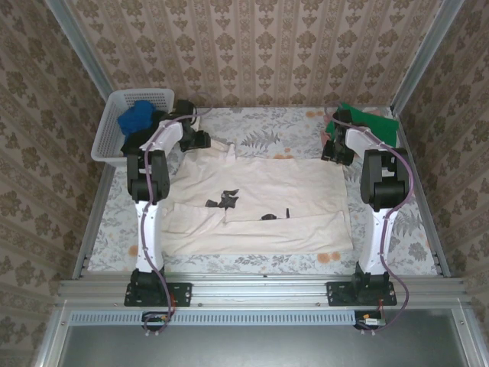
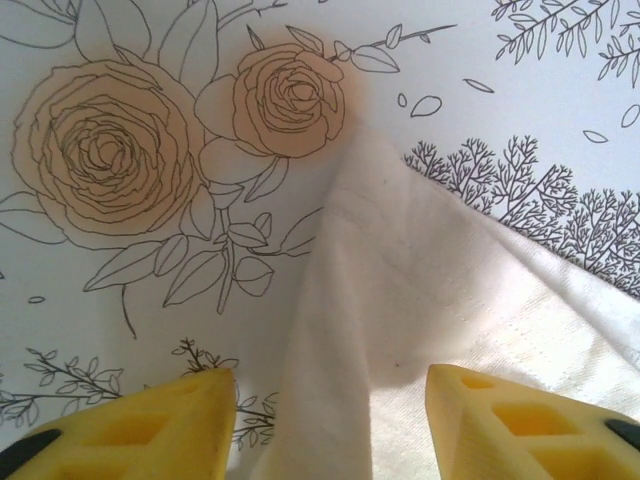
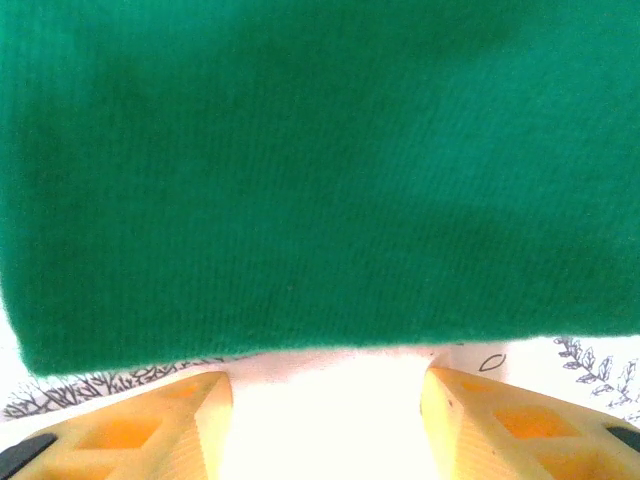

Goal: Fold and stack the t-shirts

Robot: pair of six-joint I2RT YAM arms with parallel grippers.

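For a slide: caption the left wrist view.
Left hand, open, astride a corner of the cream t-shirt on the rose-printed tablecloth.

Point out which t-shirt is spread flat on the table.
The cream t-shirt, between the arms; the green t-shirt lies folded far right, the blue one bunched in the basket.

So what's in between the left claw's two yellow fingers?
A bunched corner of the cream t-shirt sits between them, over the flowery tablecloth; the left wrist view shows it.
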